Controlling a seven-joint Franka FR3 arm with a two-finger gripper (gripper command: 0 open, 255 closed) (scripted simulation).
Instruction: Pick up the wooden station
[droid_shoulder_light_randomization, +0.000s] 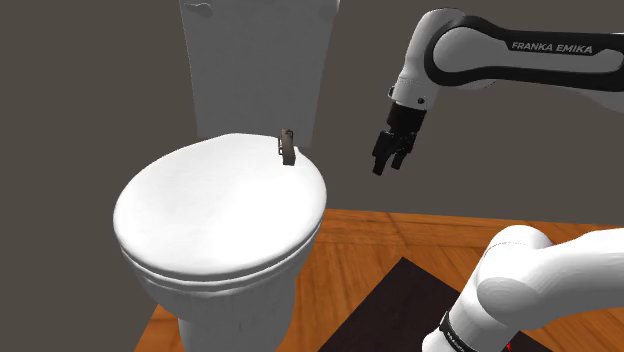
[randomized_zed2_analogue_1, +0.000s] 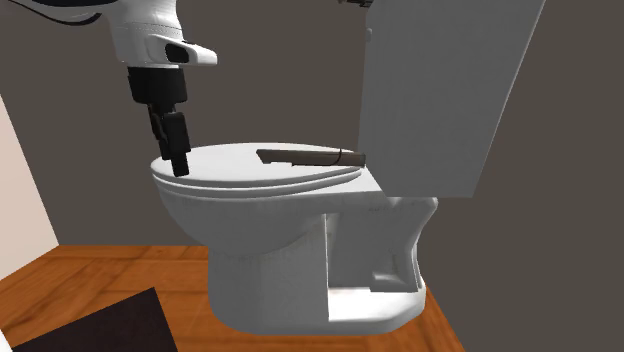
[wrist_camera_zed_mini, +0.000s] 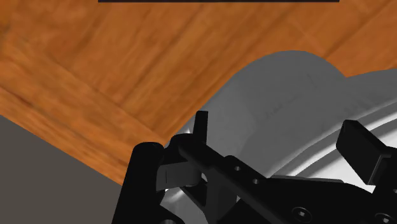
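The station (droid_shoulder_light_randomization: 287, 148) is a small dark brown piece resting on the closed white toilet lid (droid_shoulder_light_randomization: 200, 215), near its back edge by the tank. From the second exterior view the station (randomized_zed2_analogue_1: 312, 157) looks like a long thin slab lying flat on the lid (randomized_zed2_analogue_1: 230, 165). My black gripper (droid_shoulder_light_randomization: 388, 165) hangs in the air off the lid's side, to the shoulder view's right of the station, about level with it. It (randomized_zed2_analogue_1: 178, 165) points down beside the lid's rim. In the wrist view the gripper (wrist_camera_zed_mini: 280, 137) is open with nothing between its fingers, above the bowl's outer wall (wrist_camera_zed_mini: 286, 83).
The white tank (droid_shoulder_light_randomization: 260, 60) rises right behind the station against a grey wall. A wooden floor (droid_shoulder_light_randomization: 400, 240) surrounds the toilet, with a dark mat (droid_shoulder_light_randomization: 400, 300) near my base. The arm's white lower link (droid_shoulder_light_randomization: 540, 290) fills the shoulder view's lower right.
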